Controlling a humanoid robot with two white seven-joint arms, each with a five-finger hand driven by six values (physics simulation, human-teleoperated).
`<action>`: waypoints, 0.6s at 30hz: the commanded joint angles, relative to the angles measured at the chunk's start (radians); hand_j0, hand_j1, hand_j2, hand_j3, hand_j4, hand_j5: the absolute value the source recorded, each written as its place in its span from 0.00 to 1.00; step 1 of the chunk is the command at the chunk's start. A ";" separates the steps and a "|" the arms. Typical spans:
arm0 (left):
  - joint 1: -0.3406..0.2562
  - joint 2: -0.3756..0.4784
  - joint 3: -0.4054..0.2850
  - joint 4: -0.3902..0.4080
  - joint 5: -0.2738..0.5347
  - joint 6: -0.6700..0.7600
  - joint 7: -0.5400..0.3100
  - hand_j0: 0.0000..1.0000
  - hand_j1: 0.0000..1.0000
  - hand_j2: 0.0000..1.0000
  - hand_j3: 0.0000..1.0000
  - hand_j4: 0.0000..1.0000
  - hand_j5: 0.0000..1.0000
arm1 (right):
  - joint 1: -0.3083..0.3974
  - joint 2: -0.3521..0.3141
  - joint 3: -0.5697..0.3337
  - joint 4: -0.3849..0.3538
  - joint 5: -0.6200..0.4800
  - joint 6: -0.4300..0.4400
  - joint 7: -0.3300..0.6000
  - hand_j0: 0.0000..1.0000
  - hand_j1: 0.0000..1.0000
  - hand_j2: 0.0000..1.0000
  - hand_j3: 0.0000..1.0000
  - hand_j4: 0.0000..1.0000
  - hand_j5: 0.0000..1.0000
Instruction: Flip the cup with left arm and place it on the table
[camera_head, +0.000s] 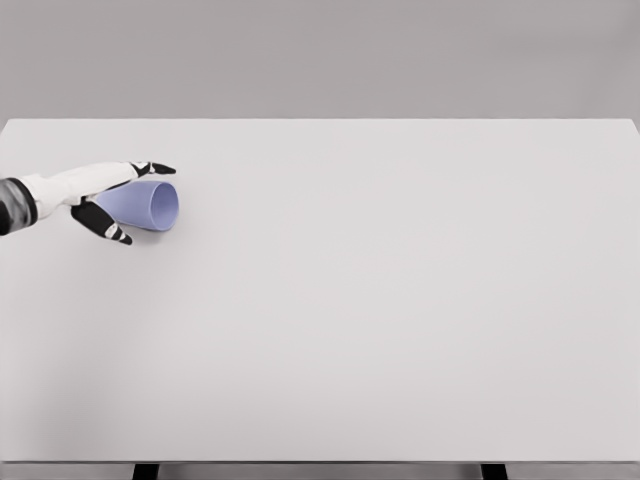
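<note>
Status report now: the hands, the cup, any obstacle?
Left hand open around cup. Right hand not in view. Lavender cup on its side, mouth pointing right, resting on table at far left. Nothing in the way.

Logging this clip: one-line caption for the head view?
Left hand reaches around the blue cup lying sideways on the white table.

A big white table (380, 320) fills almost the whole view. Its top is flat and plain. A light blue cup (145, 205) lies on its side near the far left part of the table, with its open end facing right. Two dark legs show under the near edge.
</note>
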 joint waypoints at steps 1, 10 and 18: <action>0.000 -0.024 -0.001 0.044 -0.012 0.001 0.001 1.00 1.00 1.00 1.00 1.00 1.00 | 0.000 0.000 0.000 0.000 0.000 0.000 0.000 1.00 1.00 1.00 1.00 1.00 1.00; -0.011 -0.082 -0.001 0.107 -0.065 0.001 0.004 1.00 1.00 1.00 1.00 1.00 1.00 | 0.000 0.000 0.000 0.000 0.000 0.000 0.000 1.00 1.00 1.00 1.00 1.00 1.00; -0.015 -0.083 -0.001 0.115 -0.067 0.003 0.032 1.00 1.00 1.00 1.00 1.00 1.00 | 0.000 0.000 0.000 0.000 0.000 0.000 0.000 1.00 1.00 1.00 1.00 1.00 1.00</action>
